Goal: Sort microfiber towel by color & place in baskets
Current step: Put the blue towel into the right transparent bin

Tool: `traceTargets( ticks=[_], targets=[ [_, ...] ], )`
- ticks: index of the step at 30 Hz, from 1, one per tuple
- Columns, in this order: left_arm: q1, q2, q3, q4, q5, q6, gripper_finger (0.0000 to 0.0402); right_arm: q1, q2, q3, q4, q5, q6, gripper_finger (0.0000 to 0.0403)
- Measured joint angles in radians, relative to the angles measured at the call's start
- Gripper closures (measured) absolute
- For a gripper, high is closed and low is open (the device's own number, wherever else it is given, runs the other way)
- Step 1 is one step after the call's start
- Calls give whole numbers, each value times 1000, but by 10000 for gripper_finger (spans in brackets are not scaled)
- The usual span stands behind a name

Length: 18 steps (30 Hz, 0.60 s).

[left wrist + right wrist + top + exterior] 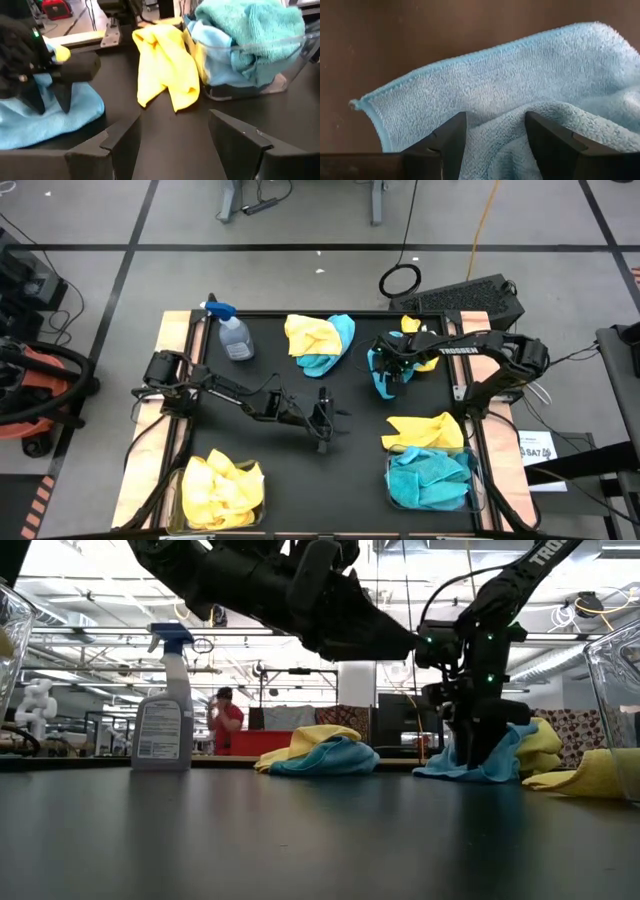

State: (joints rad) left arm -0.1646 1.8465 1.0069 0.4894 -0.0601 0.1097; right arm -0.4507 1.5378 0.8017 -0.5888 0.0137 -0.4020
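A turquoise towel (378, 377) lies flat on the table right of centre, with a yellow towel (424, 340) just beyond it. My right gripper (388, 370) stands over the turquoise towel (520, 75), open and pointing down. My left gripper (325, 428) hovers open at the table's middle and touches nothing. The right basket (478, 480) holds turquoise towels (428, 480), and a yellow towel (425, 430) lies on the table just beyond its far side. The left basket (180, 505) holds yellow towels (222, 490). A yellow and turquoise pile (320, 342) lies toward the far edge. My right gripper (495, 145) comes at the turquoise towel from above, pointing down. Its open fingers (447, 140) rest on the cloth on either side of a raised fold (505, 127) near the hemmed edge (420, 75). The towel lies on the table.
A clear spray bottle (234, 335) with a blue trigger stands near the far left corner. Bare black tabletop (300, 470) lies between the two baskets. In the low view a person (226, 720) stands far behind the table.
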Motion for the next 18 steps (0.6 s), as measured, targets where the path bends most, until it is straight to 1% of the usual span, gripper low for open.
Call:
traceTargets(
  ticks=[4, 10, 14, 18],
  targets=[
    [-2, 0, 0, 22, 0, 0, 166, 0, 36, 0, 36, -15, -3, 212],
    [-9, 0, 0, 28, 0, 0, 166, 1, 122, 10, 52, -23, -30, 249],
    [-13, 0, 0, 27, 0, 0, 166, 4, 126, 10, 54, -37, -30, 288],
    [-13, 0, 0, 27, 0, 0, 166, 26, 80, 3, 52, -34, -43, 347]
  ],
)
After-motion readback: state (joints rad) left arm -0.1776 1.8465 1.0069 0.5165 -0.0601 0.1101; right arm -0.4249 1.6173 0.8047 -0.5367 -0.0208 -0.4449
